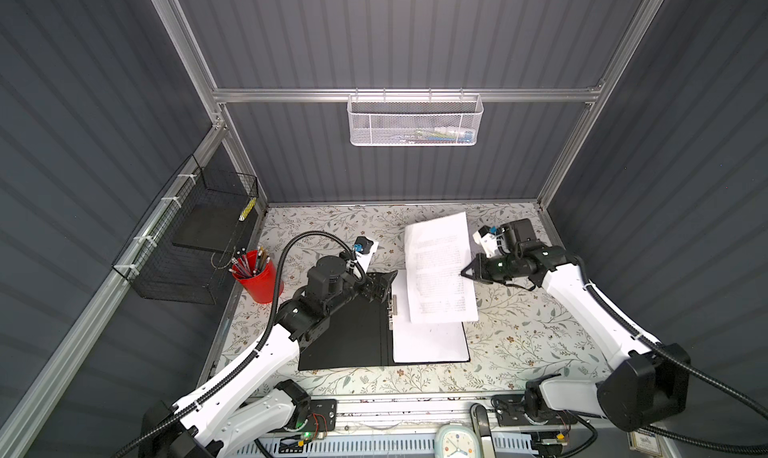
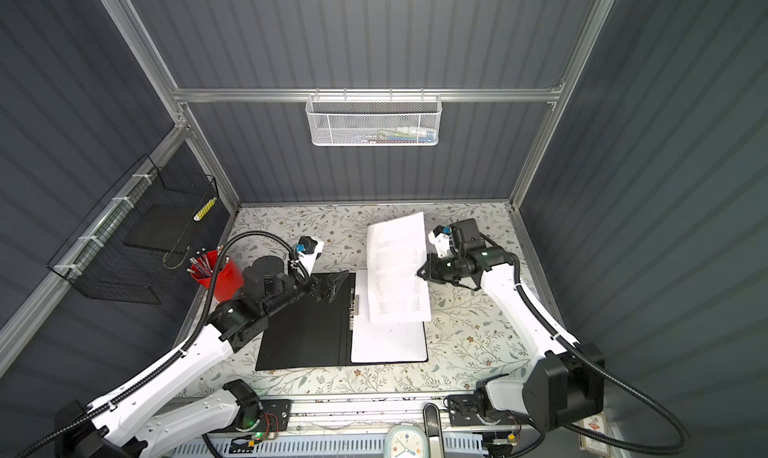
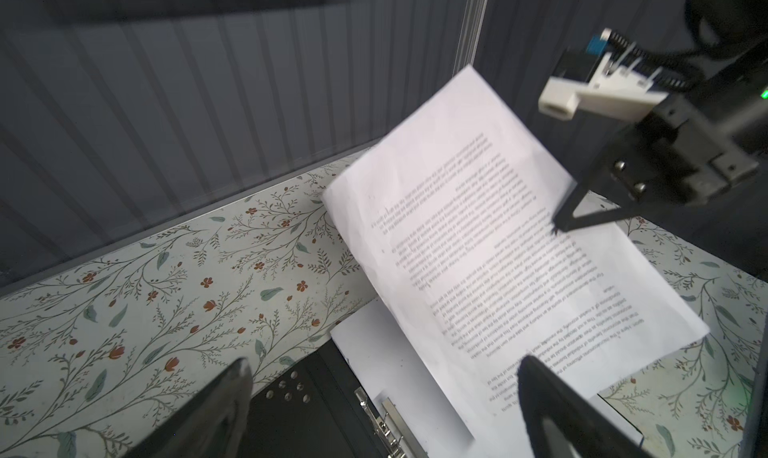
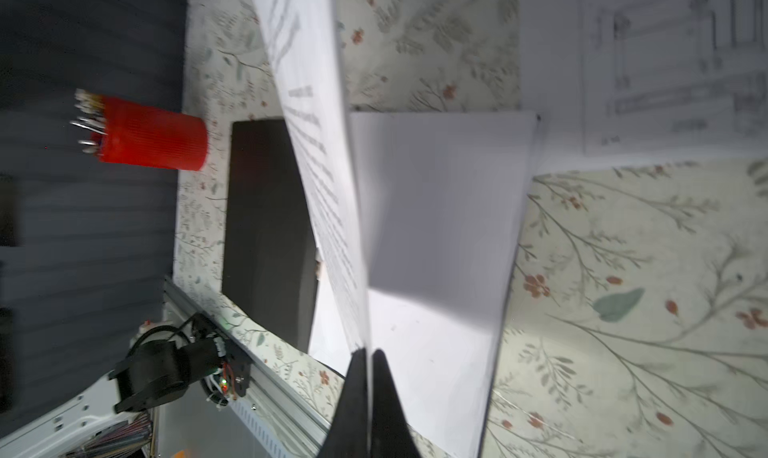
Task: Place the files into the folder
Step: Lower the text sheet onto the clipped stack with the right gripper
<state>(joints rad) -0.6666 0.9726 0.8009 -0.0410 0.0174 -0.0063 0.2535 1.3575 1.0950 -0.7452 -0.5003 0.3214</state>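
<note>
The folder [image 1: 349, 335] lies open on the floral table, black inside up, with its metal clip [image 1: 392, 308] on the spine. One white sheet [image 1: 428, 343] rests flat in its right half. My right gripper [image 1: 464, 273] is shut on the right edge of a printed sheet of the files [image 1: 440, 268], which hangs tilted above the folder's far right part. The right wrist view shows the jaws [image 4: 368, 352] pinching that sheet [image 4: 316, 144] edge-on. My left gripper [image 1: 382, 287] stands open over the folder's far edge by the clip [image 3: 386, 418], holding nothing.
A red cup of pens [image 1: 257, 275] stands left of the folder. A black wire basket [image 1: 187, 243] hangs on the left wall and a white mesh basket [image 1: 415, 121] on the back rail. A small clock [image 1: 453, 443] sits at the front edge.
</note>
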